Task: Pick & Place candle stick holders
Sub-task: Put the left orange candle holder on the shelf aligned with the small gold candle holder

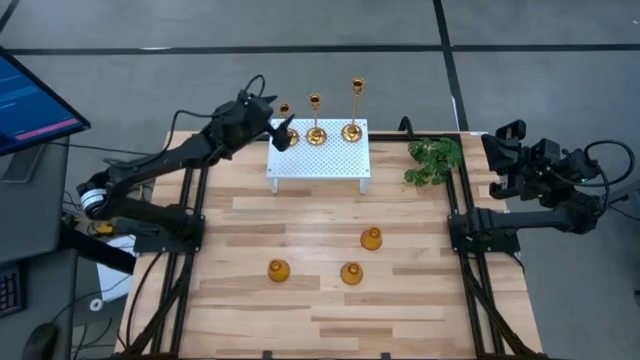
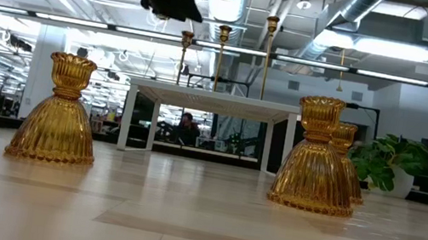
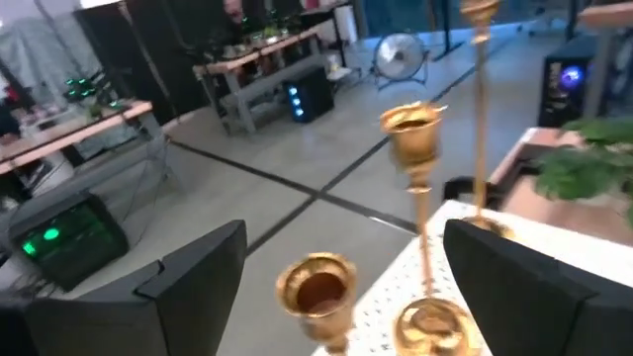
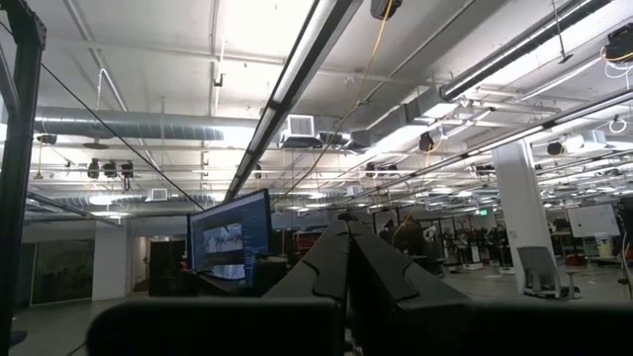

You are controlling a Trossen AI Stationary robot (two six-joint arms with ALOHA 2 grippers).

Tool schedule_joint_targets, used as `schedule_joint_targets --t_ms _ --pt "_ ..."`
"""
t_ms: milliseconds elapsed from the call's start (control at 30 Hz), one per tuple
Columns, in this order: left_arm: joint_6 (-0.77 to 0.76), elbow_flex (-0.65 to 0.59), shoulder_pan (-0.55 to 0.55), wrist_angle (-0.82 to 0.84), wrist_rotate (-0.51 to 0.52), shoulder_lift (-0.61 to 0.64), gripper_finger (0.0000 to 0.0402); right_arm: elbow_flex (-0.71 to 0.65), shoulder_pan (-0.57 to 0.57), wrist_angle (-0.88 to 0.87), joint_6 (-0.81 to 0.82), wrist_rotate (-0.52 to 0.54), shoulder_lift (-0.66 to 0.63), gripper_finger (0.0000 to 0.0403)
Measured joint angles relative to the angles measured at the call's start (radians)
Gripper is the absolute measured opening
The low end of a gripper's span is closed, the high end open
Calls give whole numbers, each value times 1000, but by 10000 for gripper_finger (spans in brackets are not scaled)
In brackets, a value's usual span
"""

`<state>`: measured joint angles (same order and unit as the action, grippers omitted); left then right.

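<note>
Left hand [image 1: 283, 128] spread wide around shortest slim candle stick holder [image 1: 284, 112] on white stand [image 1: 320, 160], seemingly lined up to grasp; three bulbous holders [image 1: 350, 273] on worktop [image 1: 300, 310]; right hand [image 1: 500, 150] parked beyond plant [image 1: 434, 160], seemingly closed.

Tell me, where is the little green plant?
In the high view the green plant sits at the table's far right edge, just right of the white stand and near the right gripper, which waits off the table's corner.

likely a lab — exposed ducts [image 4: 148, 127], workbenches [image 3: 267, 54], monitors [image 4: 229, 242].
</note>
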<state>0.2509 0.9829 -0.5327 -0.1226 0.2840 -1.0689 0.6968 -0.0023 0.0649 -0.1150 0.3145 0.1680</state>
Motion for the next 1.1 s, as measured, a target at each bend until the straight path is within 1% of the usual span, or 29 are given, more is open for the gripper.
schedule_joint_targets --t_ms 100,267,500,633,767,900,1100 --pt "0 0 30 55 9 40 342 0 0 0 0 0 0 0" --pt "0 0 104 150 77 98 342 0 0 0 0 0 0 0" --pt "4 0 187 189 183 150 341 0 0 0 0 0 0 0" --pt "-57 0 236 221 188 171 341 0 0 0 0 0 0 0" --pt "-114 0 342 244 166 178 341 0 0 -1 1 0 0 0" --pt "-177 0 486 327 162 180 341 0 0 -29 11 1 0 0" --pt "-378 0 681 474 162 186 341 0 0 -82 19 1 0 0"
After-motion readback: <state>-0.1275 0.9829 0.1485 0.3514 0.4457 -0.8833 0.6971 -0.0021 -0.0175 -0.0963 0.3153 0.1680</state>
